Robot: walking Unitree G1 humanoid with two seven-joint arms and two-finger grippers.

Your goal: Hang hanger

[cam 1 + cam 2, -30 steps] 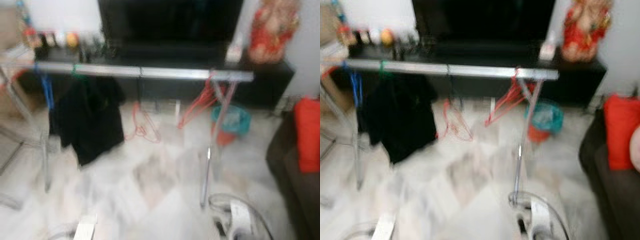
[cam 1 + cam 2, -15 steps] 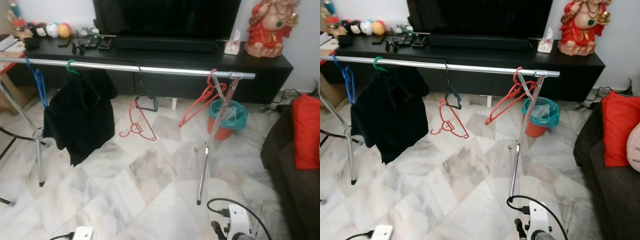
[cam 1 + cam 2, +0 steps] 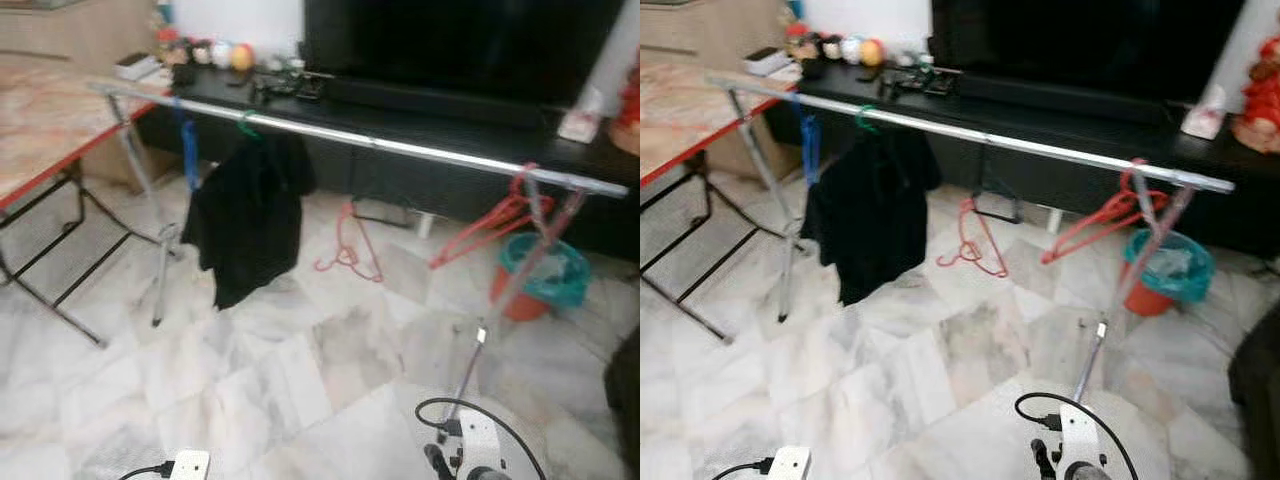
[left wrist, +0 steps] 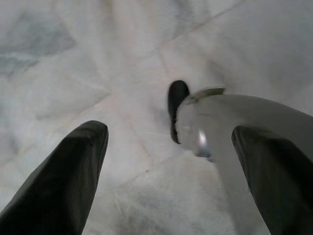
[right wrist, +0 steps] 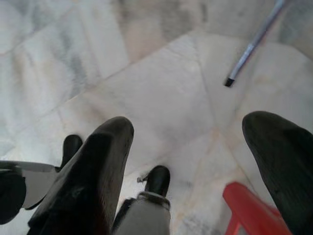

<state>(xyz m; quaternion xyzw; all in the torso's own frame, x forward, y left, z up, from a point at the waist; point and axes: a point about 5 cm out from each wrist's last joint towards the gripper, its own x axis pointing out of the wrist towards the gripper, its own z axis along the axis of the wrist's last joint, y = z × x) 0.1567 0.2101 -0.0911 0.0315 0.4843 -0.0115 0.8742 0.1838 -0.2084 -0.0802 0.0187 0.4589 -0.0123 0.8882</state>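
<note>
A silver clothes rail (image 3: 400, 148) runs across the room on thin legs. On it hang a blue hanger (image 3: 187, 150), a green hanger (image 3: 245, 125) carrying a black garment (image 3: 250, 215), a black hanger (image 3: 995, 200) with a red hanger (image 3: 345, 245) dangling from it, and another red hanger (image 3: 495, 220) at the right end. Both arms hang low, well short of the rail. My left gripper (image 4: 168, 134) is open over the marble floor. My right gripper (image 5: 190, 125) is open too, with nothing between its fingers; a red plastic piece (image 5: 242, 208) shows beside it.
A table with a red edge (image 3: 40, 120) and black folding legs stands at the left. Behind the rail are a black TV console (image 3: 420, 110) and a TV (image 3: 460, 45). A teal bin (image 3: 545, 270) sits by the rail's right leg (image 5: 254, 44).
The whole picture has swung to the left, so the camera moved: the table has come into view and the rack sits further right. The hangers keep their places on the rail.
</note>
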